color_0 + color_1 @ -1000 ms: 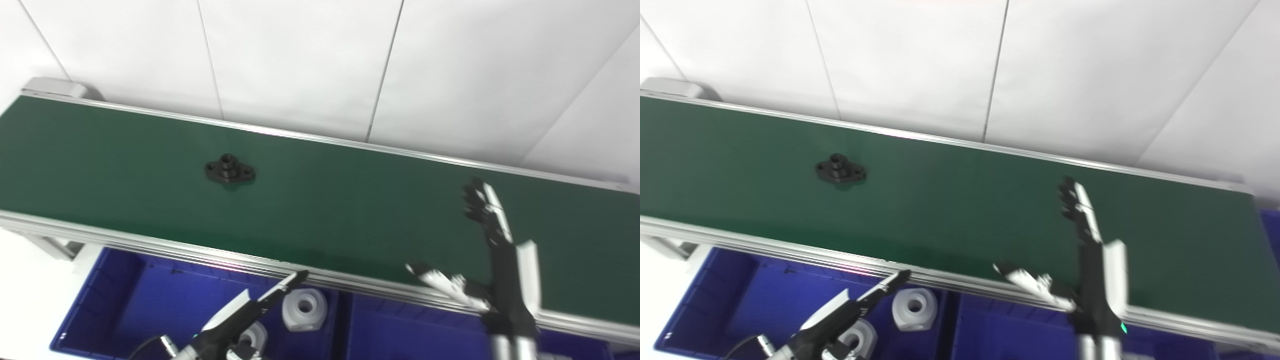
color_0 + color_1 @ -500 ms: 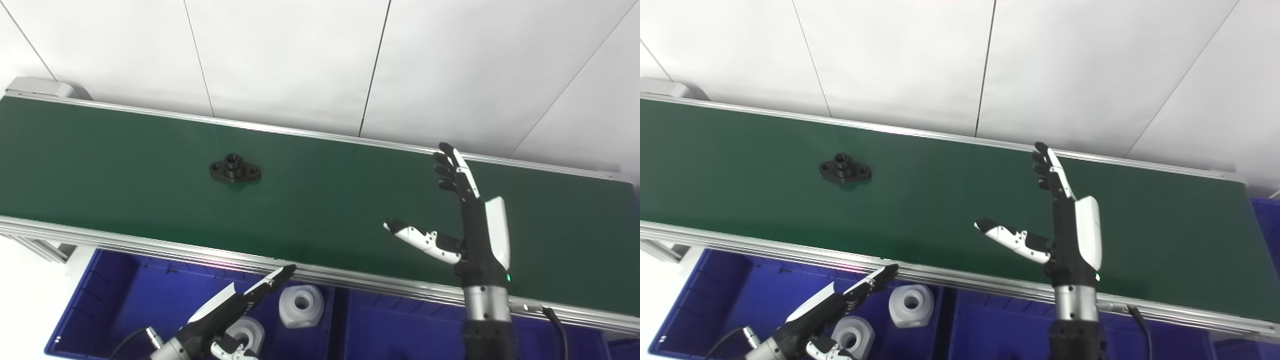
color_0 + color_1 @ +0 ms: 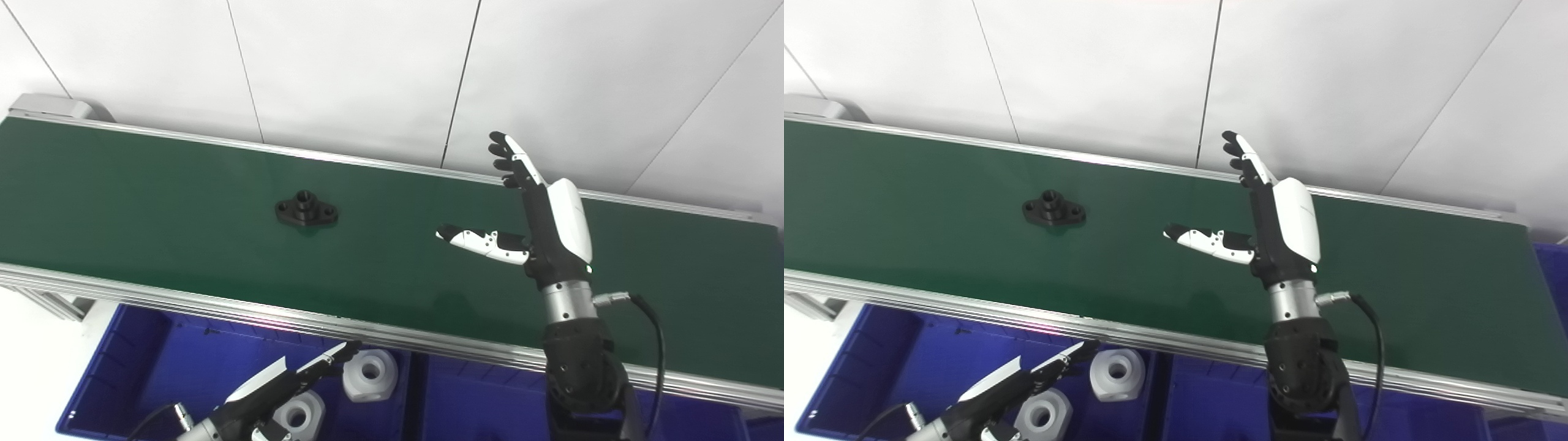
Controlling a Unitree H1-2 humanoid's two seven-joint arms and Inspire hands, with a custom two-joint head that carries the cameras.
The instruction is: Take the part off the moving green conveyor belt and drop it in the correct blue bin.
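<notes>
**Open robot hand poised above the belt, part not yet reached**

The black flanged part (image 3: 305, 211) lies flat on the green conveyor belt (image 3: 153, 184), well apart from the right robot hand (image 3: 539, 214), which hangs over the belt with fingers spread and thumb out, holding nothing. The left robot hand (image 3: 288, 380) hovers over the left blue bin (image 3: 122, 367), fingers straight and apart, empty. Risk: belt motion may carry the part past a mistimed closure, or its low flange may slip from the fingertips. The left blue bin holds two white parts (image 3: 369, 373); the adjacent bin (image 3: 478, 398) shows no contents in view.
</notes>
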